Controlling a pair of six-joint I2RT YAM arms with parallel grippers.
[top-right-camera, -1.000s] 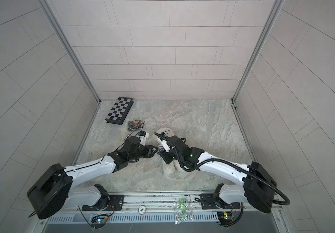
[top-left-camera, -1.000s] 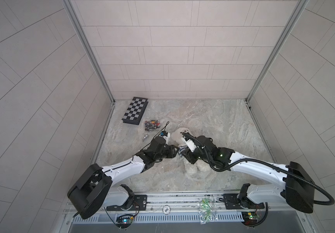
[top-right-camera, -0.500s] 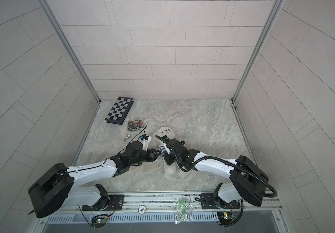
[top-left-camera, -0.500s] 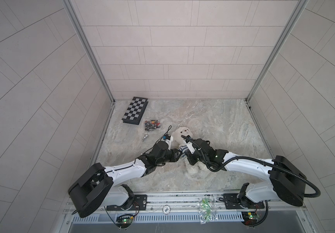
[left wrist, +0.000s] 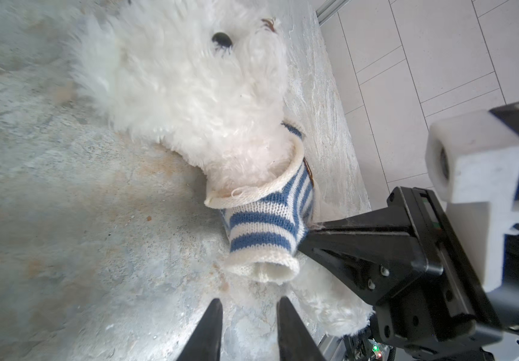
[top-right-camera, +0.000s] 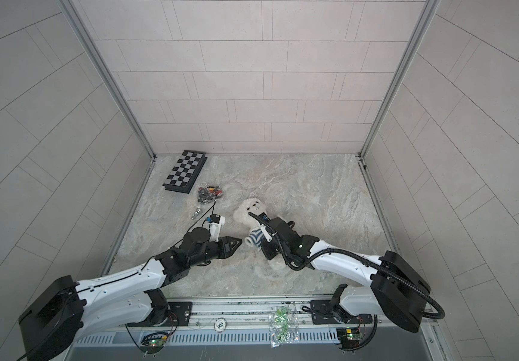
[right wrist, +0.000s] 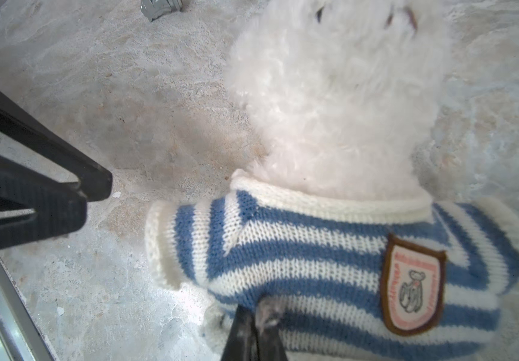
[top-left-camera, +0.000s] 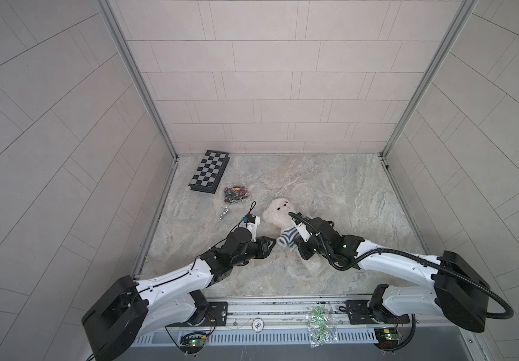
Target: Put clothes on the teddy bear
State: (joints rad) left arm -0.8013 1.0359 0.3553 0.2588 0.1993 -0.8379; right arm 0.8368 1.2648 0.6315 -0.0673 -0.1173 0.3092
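White fluffy plush makes up the one teddy bear (top-left-camera: 278,211), which lies on its back near the middle of the surface (top-left-camera: 361,200). Its head points to the back edge and its legs to the front edge.

Two arms reach in low from the front edge and meet at the bear's chest, each bent at the elbow. The left end effector (left wrist: 248,301) lies almost level with the surface. Its jaws stand a little apart and hold nothing, and its tips are just short of one sleeve cuff. The right end effector (right wrist: 253,308) comes across the bear's body with its jaws pinched together on the knit of the striped shirt (right wrist: 314,259), low on the chest.

The bear has small dark eyes and a dark stitched nose. The one shirt is blue and cream, its rolled cream collar sits round the neck, and it bears one brown-edged badge (right wrist: 412,286).

Toward the back left corner lie one chessboard (top-left-camera: 209,172), one heap of small dark pieces (top-left-camera: 235,194) and one small metal piece (top-left-camera: 225,214).
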